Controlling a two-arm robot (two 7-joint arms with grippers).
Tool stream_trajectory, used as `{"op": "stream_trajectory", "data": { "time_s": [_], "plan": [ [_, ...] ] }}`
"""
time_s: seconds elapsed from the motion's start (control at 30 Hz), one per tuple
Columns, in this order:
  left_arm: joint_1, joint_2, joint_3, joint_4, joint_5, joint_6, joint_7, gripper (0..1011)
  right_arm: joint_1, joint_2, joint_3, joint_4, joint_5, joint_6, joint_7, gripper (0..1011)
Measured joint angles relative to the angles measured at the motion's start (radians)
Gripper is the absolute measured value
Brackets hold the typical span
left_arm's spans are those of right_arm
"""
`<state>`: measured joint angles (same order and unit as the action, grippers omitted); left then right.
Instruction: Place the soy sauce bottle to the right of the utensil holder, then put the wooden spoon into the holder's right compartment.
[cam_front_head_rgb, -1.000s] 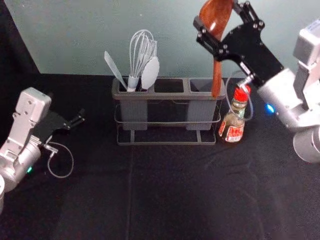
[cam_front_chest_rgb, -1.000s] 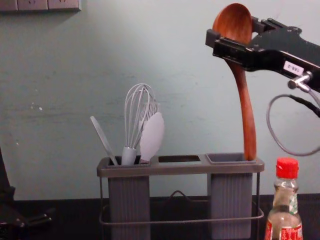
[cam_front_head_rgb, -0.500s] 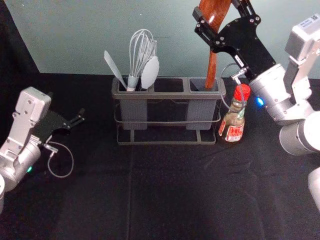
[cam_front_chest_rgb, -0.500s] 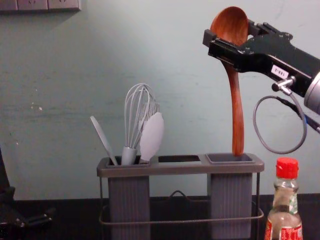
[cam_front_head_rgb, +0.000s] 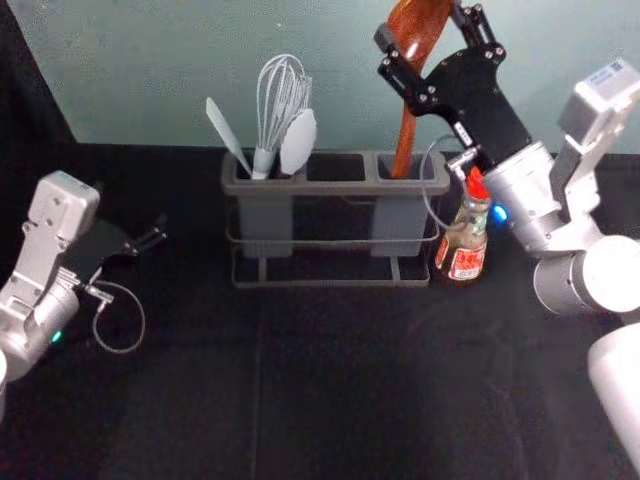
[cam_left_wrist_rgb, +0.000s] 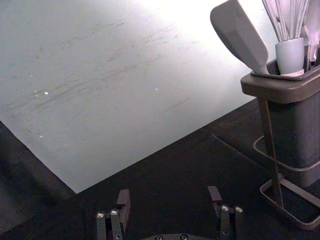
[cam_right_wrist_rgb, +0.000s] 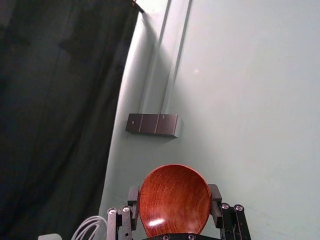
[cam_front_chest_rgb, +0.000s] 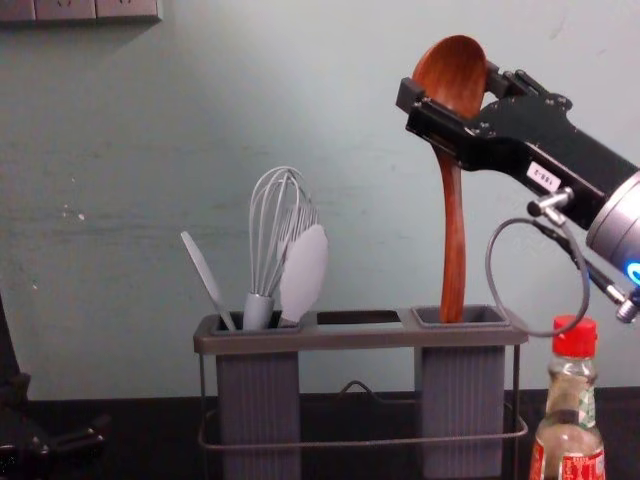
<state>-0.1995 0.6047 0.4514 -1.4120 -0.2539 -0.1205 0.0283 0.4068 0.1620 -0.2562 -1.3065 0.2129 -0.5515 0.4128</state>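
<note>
Wooden spoon (cam_front_chest_rgb: 453, 230) is clasped between the right gripper's (cam_front_chest_rgb: 450, 86) fingers, above the holder (cam_front_chest_rgb: 360, 339).

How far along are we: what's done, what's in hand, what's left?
Looks done: the soy sauce bottle stands to the right of the utensil holder.
In hand: the right gripper grips the wooden spoon by its bowl, the handle's end at the mouth of the right compartment.
Left to do, it seems: lower the handle in and release. The left gripper is idle, open, at the left.
</note>
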Motion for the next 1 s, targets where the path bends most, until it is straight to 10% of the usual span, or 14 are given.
{"op": "stream_trajectory", "data": {
  "time_s": [1.0],
  "plan": [
    [0.000, 0.000, 0.000, 0.000, 0.000, 0.000, 0.000, 1011, 0.002, -0.026, 0.022, 0.133, 0.006, -0.134, 0.060, 837]
  ]
}}
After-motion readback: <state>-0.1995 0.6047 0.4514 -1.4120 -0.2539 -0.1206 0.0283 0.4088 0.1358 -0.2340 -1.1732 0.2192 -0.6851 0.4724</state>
